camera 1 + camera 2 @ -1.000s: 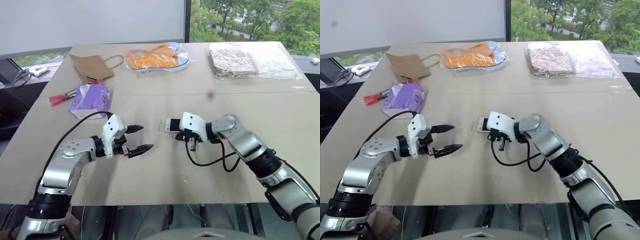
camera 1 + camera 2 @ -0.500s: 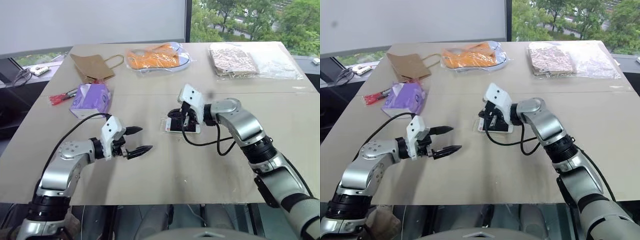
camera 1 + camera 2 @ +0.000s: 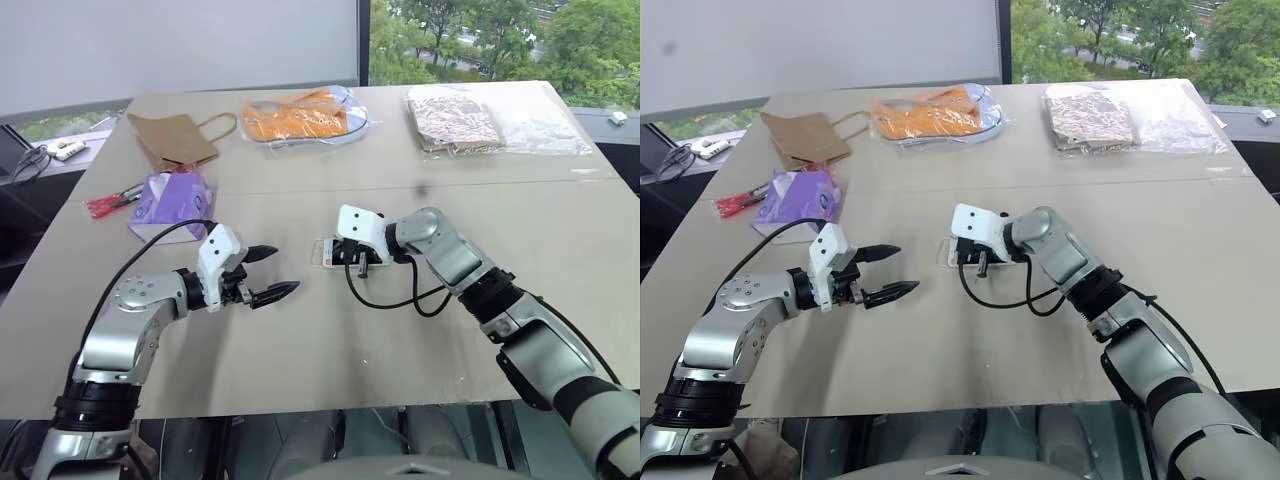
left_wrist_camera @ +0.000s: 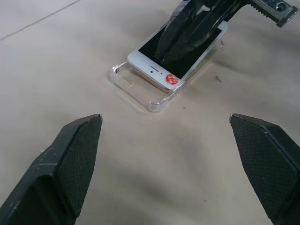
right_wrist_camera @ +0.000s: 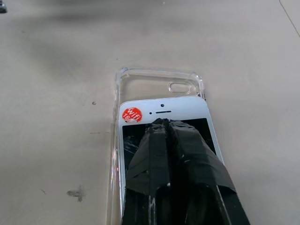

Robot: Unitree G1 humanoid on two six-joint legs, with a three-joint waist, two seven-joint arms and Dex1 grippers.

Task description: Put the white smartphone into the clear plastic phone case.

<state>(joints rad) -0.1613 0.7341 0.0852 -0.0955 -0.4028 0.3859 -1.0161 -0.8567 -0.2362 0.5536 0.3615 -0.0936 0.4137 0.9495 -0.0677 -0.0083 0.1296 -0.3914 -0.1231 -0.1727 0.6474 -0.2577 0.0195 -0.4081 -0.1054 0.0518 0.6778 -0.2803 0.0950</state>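
Beige tabletop (image 3: 330,340) under the window, and the action sits right at its middle: the white smartphone (image 5: 161,115) lies face up on the clear plastic phone case (image 5: 154,79), but not yet seated. In the right wrist view the camera-cutout end of the case sticks out bare past the phone's top edge, so the phone looks partway in, with a slide toward that end and a press down left to do. Right gripper (image 5: 166,136) is clamped tight, fingertips together, pressing on the phone's black screen rather than grasping it. Left gripper (image 3: 268,272) hangs beside the phone case with fingers spread wide, gripping nothing. Hard to call: the phone's lower end is hidden beneath the right gripper, so whether that end sits inside the rim can't be told.
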